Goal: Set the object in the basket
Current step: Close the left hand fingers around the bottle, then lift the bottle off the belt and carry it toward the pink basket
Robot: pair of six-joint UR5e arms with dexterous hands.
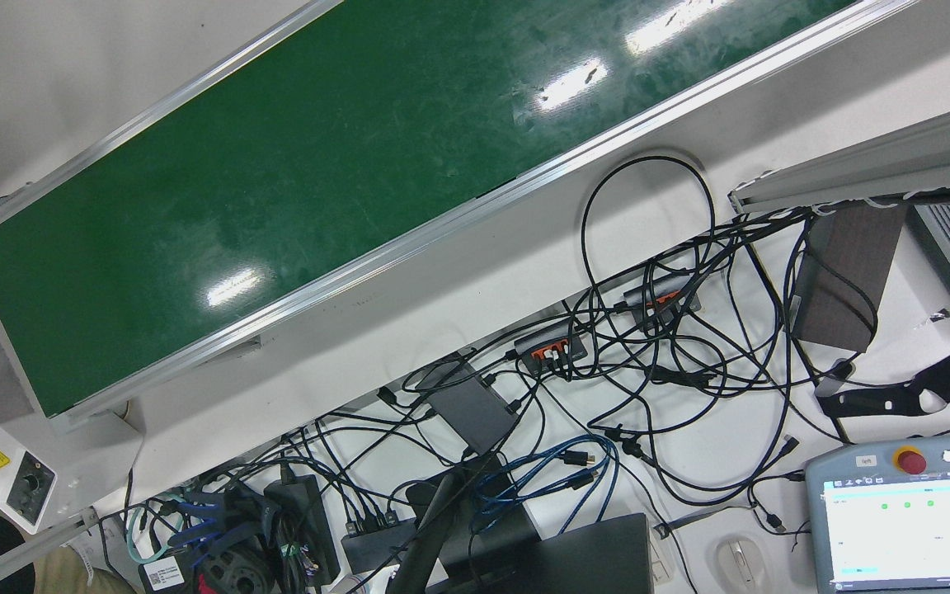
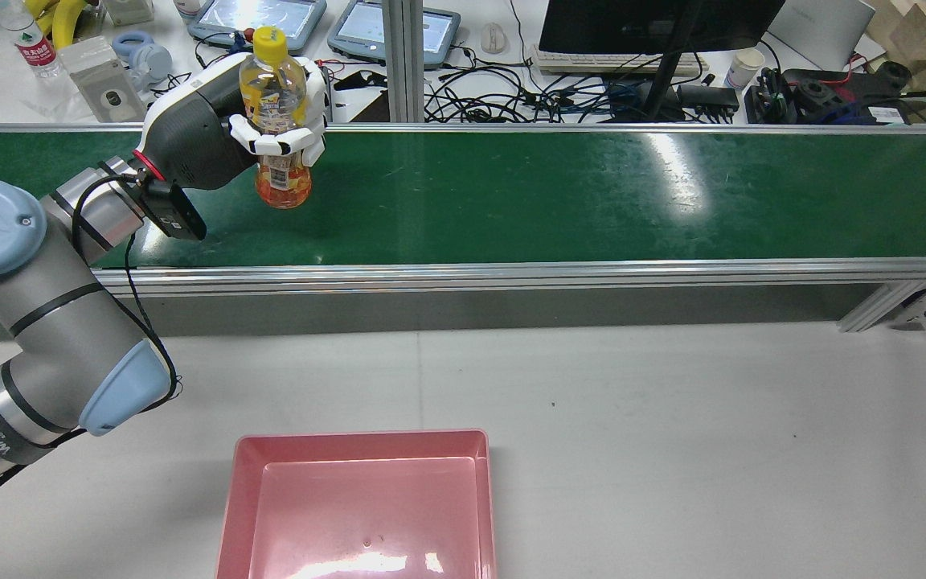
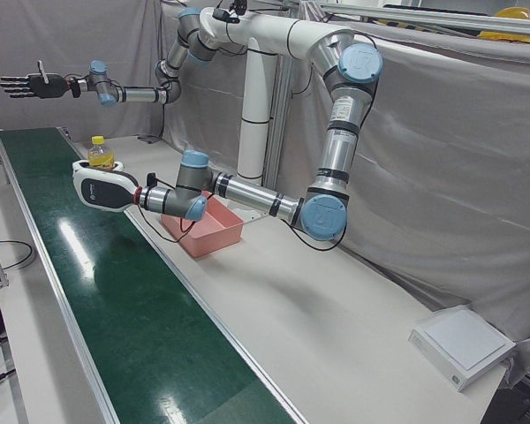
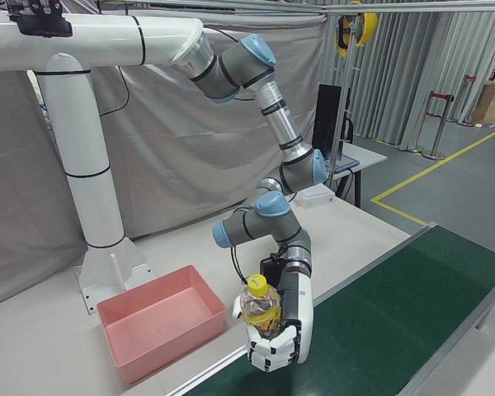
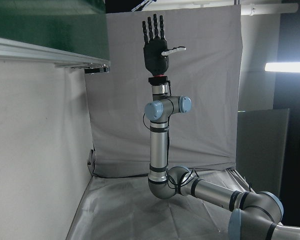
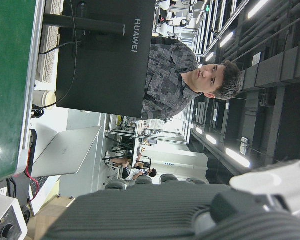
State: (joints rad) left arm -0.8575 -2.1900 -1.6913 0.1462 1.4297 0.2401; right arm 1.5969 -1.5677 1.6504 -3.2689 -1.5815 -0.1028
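Observation:
A clear bottle (image 2: 274,88) with a yellow cap and orange drink stands upright in my left hand (image 2: 270,129), which is shut on it from the side, over the green conveyor belt (image 2: 592,193) near its left end. The same bottle (image 4: 261,307) and left hand (image 4: 285,334) show in the right-front view, and the bottle (image 3: 100,152) and left hand (image 3: 102,187) in the left-front view. The pink basket (image 2: 358,438) lies empty on the white table, nearer the robot than the belt. My black right hand (image 3: 26,86) is raised high and open, away from the belt, holding nothing; the left hand view shows this right hand (image 5: 155,42) too.
Beyond the belt a desk carries cables (image 1: 648,346), a monitor (image 2: 656,24), teach pendants (image 2: 258,16) and small items. A person (image 6: 190,80) sits behind a monitor in the right hand view. White table (image 2: 672,418) stretches between belt and basket.

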